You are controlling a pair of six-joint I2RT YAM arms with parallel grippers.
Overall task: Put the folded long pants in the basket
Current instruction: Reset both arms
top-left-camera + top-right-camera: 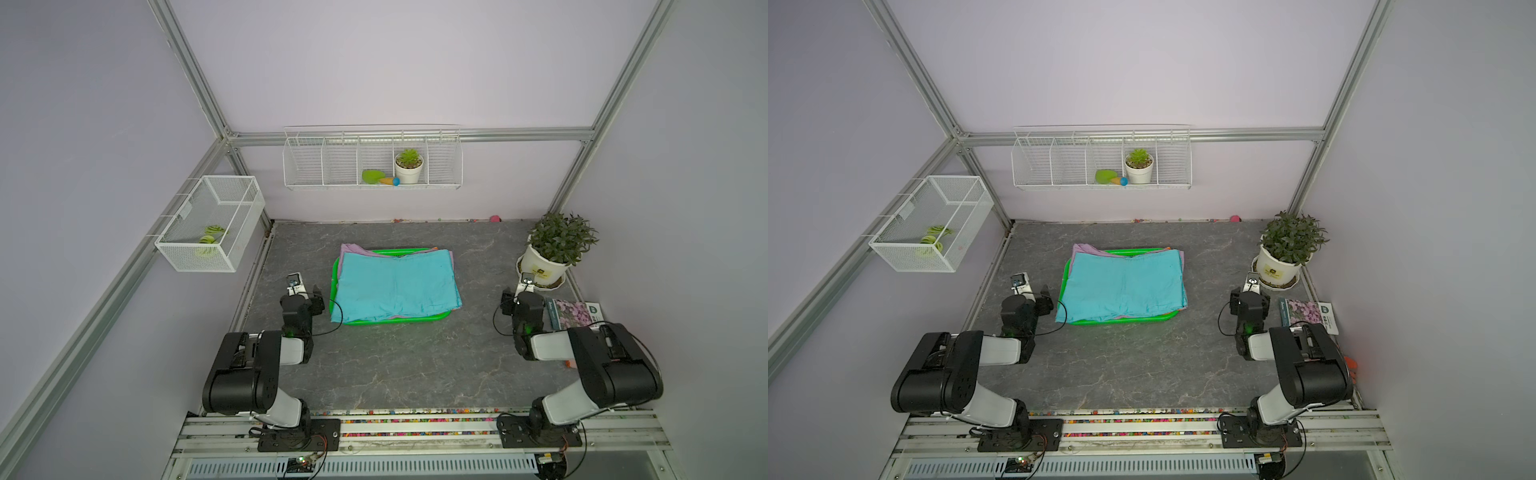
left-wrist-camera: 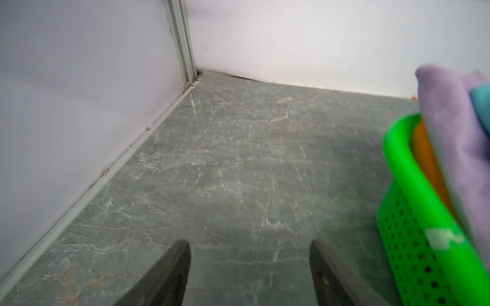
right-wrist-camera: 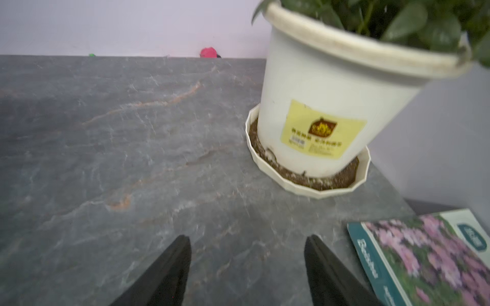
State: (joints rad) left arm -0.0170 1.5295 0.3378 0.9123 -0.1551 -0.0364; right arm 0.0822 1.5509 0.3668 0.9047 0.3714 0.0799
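Left wrist, 1 grn basket [image 2: 400, 164], 3 pants [image 2: 464, 132] inside

Grey marbled counter [image 1: 395, 365]: leafy potted plant [image 1: 540, 268] on a saucer [image 3: 318, 192], flower-covered book [image 1: 575, 312] near it. Back wall [image 1: 395, 83]: wire shelf [image 1: 303, 166] holding a small succulent [image 1: 409, 165]. Left wall [image 1: 83, 124]: white mesh basket [image 1: 187, 257].

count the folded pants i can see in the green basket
3: teal folded cloth pants on top of the stack in the green perforated plastic basket; lilac folded pants beneath, poking out at the far corner; orange folded pants under the lilac. More may be hidden.
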